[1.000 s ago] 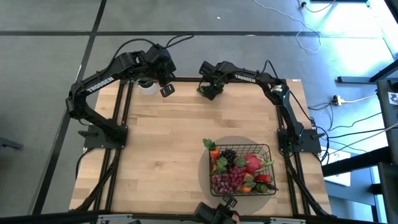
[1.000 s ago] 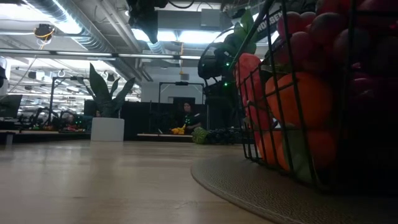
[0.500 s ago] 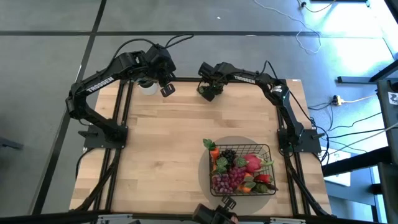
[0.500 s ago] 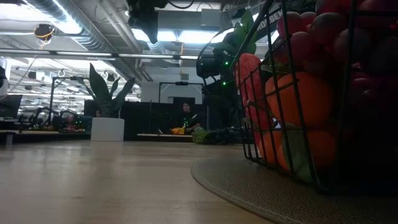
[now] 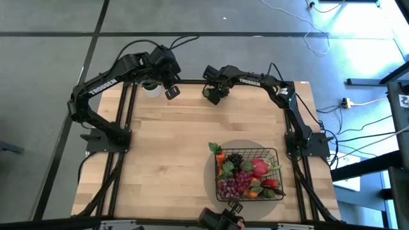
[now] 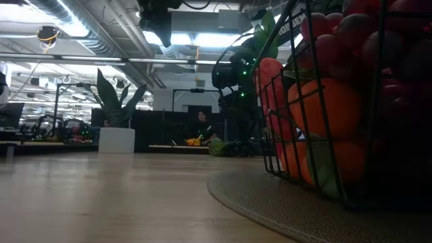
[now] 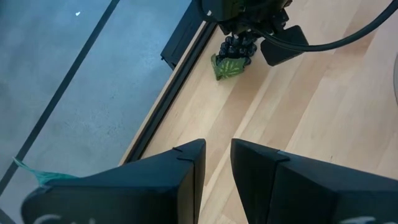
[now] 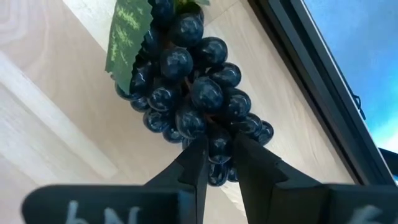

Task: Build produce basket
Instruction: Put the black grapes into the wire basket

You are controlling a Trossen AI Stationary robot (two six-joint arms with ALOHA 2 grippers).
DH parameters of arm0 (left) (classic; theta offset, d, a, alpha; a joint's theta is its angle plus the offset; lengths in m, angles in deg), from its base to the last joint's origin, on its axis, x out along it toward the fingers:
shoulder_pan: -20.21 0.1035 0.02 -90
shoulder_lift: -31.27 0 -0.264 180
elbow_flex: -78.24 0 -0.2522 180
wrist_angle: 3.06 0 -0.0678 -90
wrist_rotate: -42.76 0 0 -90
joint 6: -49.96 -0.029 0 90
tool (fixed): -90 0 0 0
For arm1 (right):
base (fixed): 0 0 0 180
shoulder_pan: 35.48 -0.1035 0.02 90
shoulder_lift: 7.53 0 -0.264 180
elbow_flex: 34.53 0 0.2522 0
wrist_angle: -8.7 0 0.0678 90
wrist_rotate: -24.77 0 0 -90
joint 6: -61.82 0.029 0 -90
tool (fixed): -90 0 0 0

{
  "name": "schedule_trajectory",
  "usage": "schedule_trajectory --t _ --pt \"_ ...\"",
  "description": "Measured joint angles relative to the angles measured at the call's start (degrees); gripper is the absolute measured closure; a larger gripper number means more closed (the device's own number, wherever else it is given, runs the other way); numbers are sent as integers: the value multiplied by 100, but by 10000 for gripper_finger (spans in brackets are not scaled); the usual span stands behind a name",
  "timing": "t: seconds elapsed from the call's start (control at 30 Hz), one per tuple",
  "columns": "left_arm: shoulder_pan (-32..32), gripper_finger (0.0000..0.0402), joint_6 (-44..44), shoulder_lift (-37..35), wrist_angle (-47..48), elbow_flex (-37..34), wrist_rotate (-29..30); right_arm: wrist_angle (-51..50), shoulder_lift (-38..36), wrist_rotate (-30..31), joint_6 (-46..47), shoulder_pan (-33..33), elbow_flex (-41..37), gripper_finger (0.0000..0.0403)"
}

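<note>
Nearest me, the basket [image 5: 248,172] sat on its mat, already heaped with produce [image 5: 243,176]. At the surface's far edge my right end effector [image 8: 216,163] was poised over the dark grapes [image 8: 189,93], the bunch stretching away from the fingertips. The basket lay back toward me from there. The left end effector [image 5: 171,92] hung nearby, empty, fingers slightly parted.

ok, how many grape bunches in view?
3. Purple bunch and a dark bunch in the basket; another dark bunch under the right gripper at the far edge. More may be hidden.
</note>
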Motion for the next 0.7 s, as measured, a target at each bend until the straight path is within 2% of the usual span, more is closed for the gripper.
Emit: schedule_trajectory --t 0.13,0.3,0.7 --pt "0 336 -4 0 -1 0 1 4 0 -3 -10 4 0 344" --pt "0 336 -7 0 -2 0 -2 4 0 -1 -14 4 0 395" --pt "1 336 -11 0 1 0 -2 -85 5 -38 -301 4 36 402"
